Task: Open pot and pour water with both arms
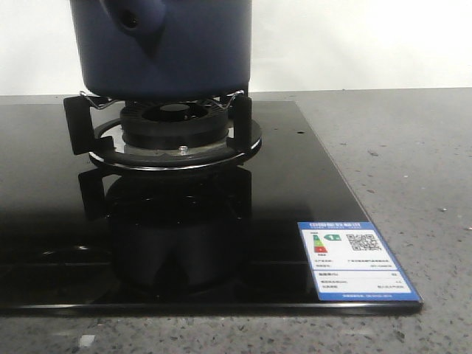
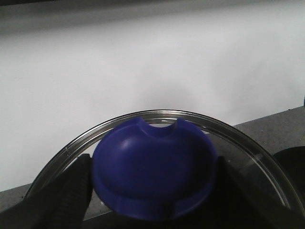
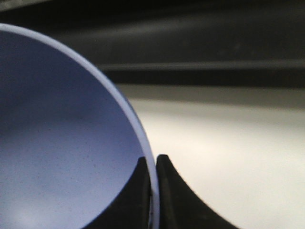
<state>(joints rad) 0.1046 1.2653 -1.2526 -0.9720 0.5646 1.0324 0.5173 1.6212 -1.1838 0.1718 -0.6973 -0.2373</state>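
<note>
In the front view the pot (image 1: 166, 48) is just above the burner (image 1: 173, 133), near the far edge of the black stove top (image 1: 295, 192); its side handle (image 1: 136, 18) points toward the camera.

In the left wrist view the left gripper (image 2: 155, 188) is closed on the blue knob (image 2: 155, 171) of the glass lid (image 2: 248, 148), which is held off the pot.

In the right wrist view the right gripper (image 3: 152, 191) pinches the rim of a lighter blue container, one finger inside, one outside. So the right arm must tilt that container, I think.

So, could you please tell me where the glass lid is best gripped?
By its blue knob, which rises from the middle of the glass lid. Its rounded sides give two opposing faces, so come from above and close from either side, as the left claw has done; the thin glass rim offers little purchase.
</note>
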